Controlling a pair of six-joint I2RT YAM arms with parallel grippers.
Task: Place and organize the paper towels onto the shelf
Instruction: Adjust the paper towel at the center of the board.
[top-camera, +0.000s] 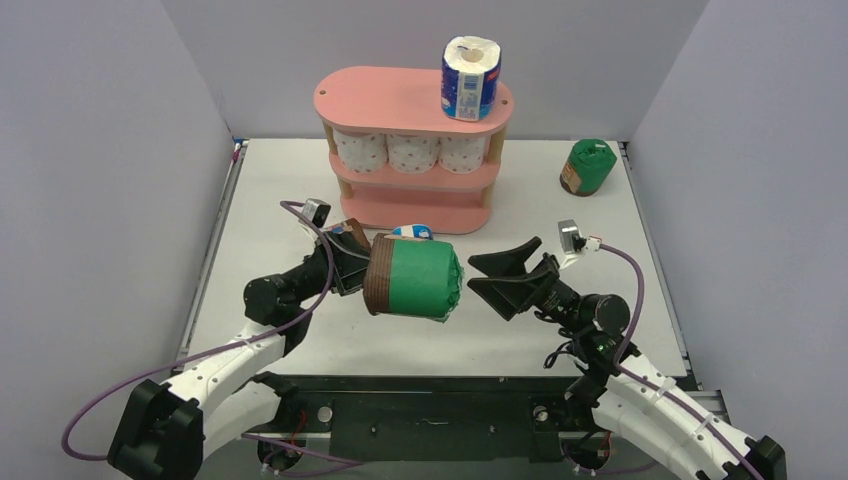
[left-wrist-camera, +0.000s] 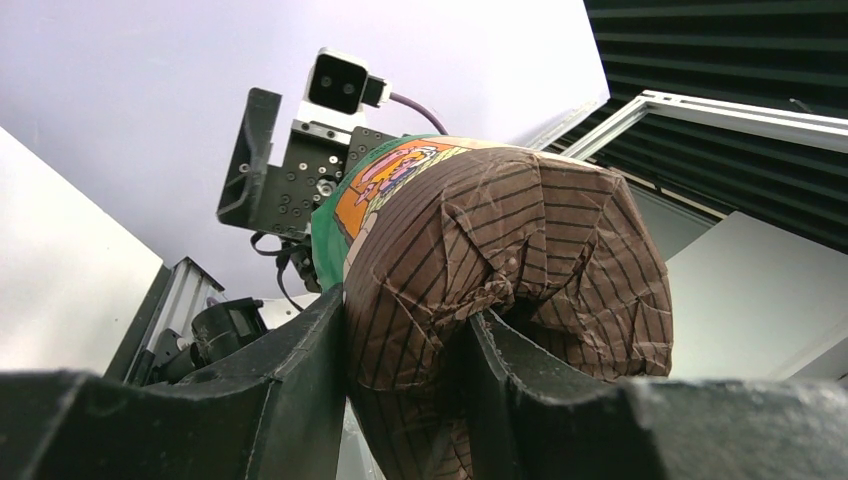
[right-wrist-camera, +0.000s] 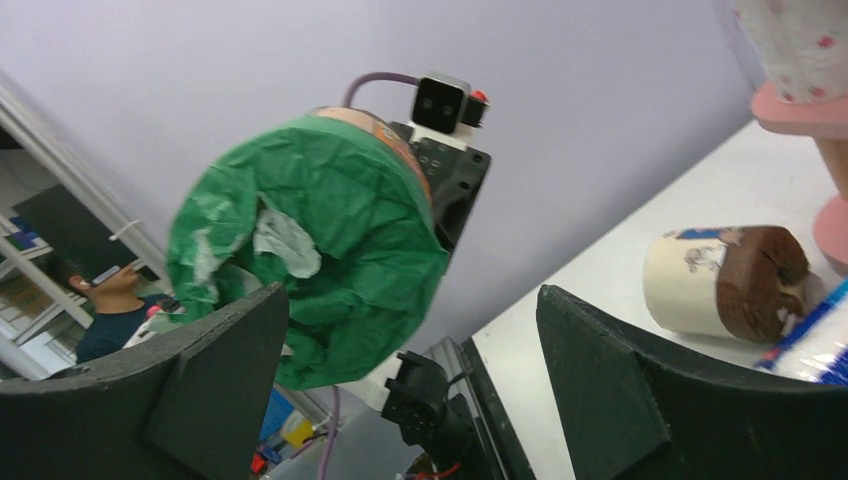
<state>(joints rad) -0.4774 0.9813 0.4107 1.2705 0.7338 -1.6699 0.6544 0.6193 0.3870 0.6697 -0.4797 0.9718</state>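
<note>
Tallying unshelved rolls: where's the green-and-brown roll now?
Top view, centre: the green-and-brown roll is held off the table in the left gripper, in front of the shelf, facing the open right gripper.

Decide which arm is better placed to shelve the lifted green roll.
Left, probably: the left gripper clamps the green roll by its brown end, while the right gripper stands open and empty beside it.
</note>
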